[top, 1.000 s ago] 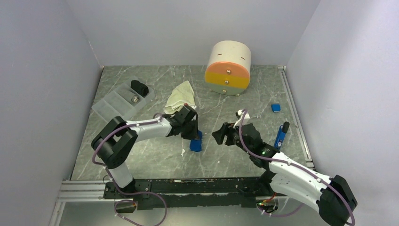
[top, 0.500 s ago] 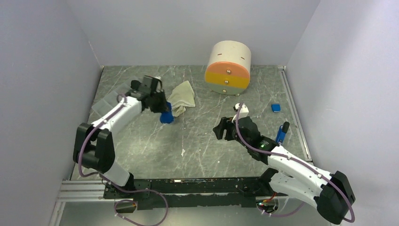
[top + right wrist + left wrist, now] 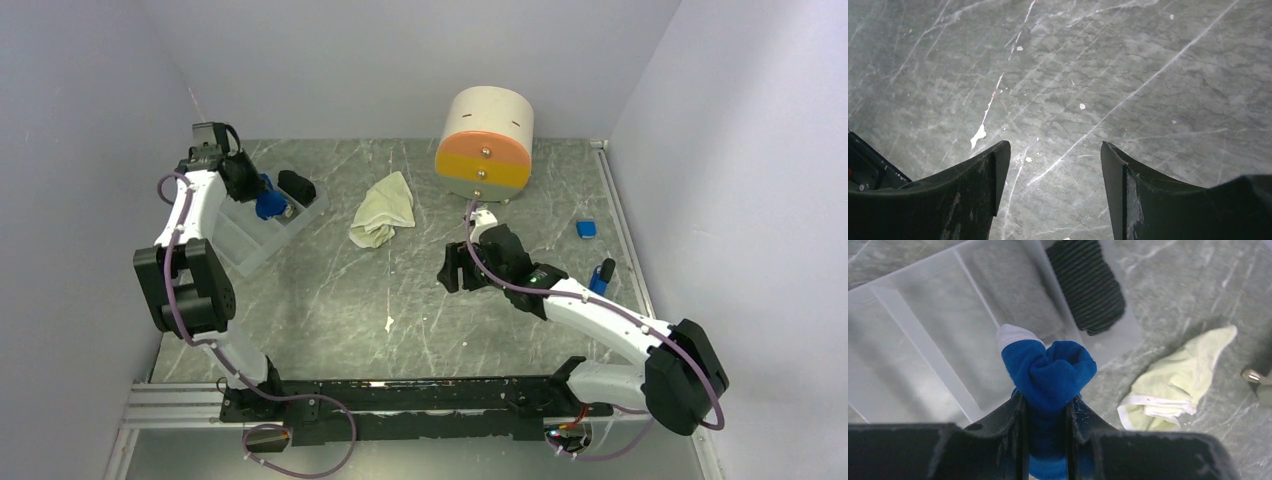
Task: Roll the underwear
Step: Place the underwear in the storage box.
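My left gripper (image 3: 258,199) (image 3: 1045,407) is shut on the rolled royal blue underwear (image 3: 268,204) (image 3: 1050,375), whose white trim pokes out at the top. It hangs over the clear divided tray (image 3: 240,232) (image 3: 923,340) at the back left. The pale cream-yellow underwear (image 3: 384,209) (image 3: 1175,377) lies crumpled and flat on the table right of the tray. My right gripper (image 3: 452,270) (image 3: 1053,160) is open over bare table near the middle, with nothing between its fingers.
A black rolled bundle (image 3: 297,186) (image 3: 1088,282) sits in the tray's far compartment. A cream and orange round drawer unit (image 3: 484,131) stands at the back. A small blue piece (image 3: 586,229) and a blue tool (image 3: 600,277) lie at the right.
My left arm has swung the blue roll from the table's middle back and left to above the tray. My right gripper has drifted slightly left, still open.
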`<state>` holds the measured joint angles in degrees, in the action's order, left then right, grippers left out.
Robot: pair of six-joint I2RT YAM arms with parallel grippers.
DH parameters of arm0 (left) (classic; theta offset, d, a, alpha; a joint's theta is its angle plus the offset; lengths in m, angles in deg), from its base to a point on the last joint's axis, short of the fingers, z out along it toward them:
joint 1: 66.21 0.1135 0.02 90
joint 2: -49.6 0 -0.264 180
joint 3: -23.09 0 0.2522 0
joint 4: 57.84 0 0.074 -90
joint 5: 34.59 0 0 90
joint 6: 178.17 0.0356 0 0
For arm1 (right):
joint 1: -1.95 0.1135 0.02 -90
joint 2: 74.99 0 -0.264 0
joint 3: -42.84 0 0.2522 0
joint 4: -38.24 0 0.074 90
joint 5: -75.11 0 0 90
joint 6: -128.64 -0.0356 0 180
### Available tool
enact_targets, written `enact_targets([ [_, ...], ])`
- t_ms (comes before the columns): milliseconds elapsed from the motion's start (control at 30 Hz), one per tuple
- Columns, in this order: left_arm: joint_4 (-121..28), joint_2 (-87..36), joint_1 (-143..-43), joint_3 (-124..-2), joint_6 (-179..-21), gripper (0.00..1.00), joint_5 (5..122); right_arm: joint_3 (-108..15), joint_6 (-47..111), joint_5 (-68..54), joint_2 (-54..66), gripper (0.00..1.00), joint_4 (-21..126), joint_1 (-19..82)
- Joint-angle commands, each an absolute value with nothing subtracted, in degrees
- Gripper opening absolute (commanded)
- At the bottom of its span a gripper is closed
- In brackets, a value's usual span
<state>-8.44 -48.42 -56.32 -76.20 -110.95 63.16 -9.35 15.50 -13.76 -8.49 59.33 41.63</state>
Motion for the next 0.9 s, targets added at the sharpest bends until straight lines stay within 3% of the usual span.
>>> enact_targets([
  [0,-10.23,-51.17,-52.82,-77.55,-111.67,0.05,65.45,-12.74,17.77,-9.53,-7.19,0.70,58.20,41.30],
  [167,-8.21,-56.90,-51.26,-81.08,-112.36,0.05,63.93,-13.51,17.50,-6.89,-5.04,0.70,58.36,41.28],
  [867,-12.35,-62.56,-48.70,-75.80,-116.47,0.05,62.69,-12.75,16.20,-7.69,-4.84,0.70,61.23,41.15],
])
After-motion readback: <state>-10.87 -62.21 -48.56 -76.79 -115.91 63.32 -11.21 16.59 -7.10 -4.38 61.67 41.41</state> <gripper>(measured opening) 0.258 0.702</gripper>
